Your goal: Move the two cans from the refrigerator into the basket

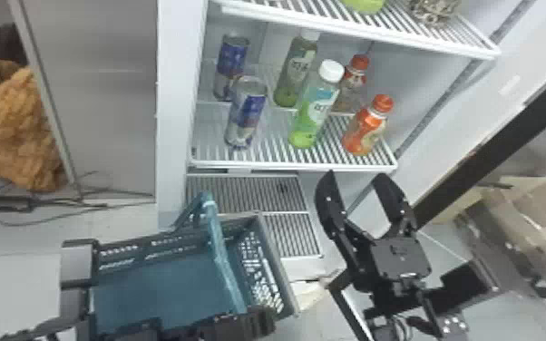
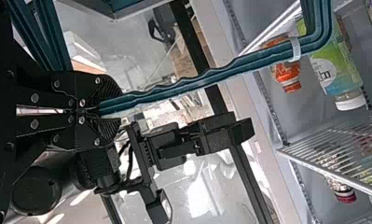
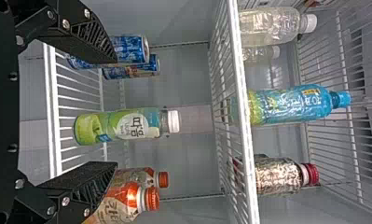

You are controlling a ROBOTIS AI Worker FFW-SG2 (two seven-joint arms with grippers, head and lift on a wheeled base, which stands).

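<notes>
In the head view's clock face, both task cans stand upright at 11 o'clock on the refrigerator's white wire middle shelf (image 1: pixel 281 166). The blue-and-silver cylindrical metal front can (image 1: pixel 246 113) partly covers the matching blue-and-silver back can (image 1: pixel 232 61). Toward 3 o'clock from the front can stands a white-capped, clear plastic bottle of green drink (image 1: pixel 315 111), with a darker green white-capped plastic bottle (image 1: pixel 295 72) behind it. Farther over, at 1 to 2 o'clock, are two orange-capped plastic bottles: an orange-wrapped one (image 1: pixel 365 127) in front and a clearer one (image 1: pixel 353 84) behind. A white wire upper shelf (image 1: pixel 353 34) overhangs them all.

The right gripper (image 1: pixel 356 176) is at 3 o'clock, fingers spread wide and nothing between them; the green bottle crowds the cans' side nearer it. At 6 o'clock, the left gripper (image 1: pixel 251 321) is pinched closed on the teal plastic handle (image 2: pixel 183 84) of the dark teal, lattice-walled plastic basket (image 1: pixel 288 294). The basket is at 7 to 8 o'clock, below the shelf, its handle angled upward. A fluffy orange heap (image 1: pixel 18 131) lies at 9 o'clock.
</notes>
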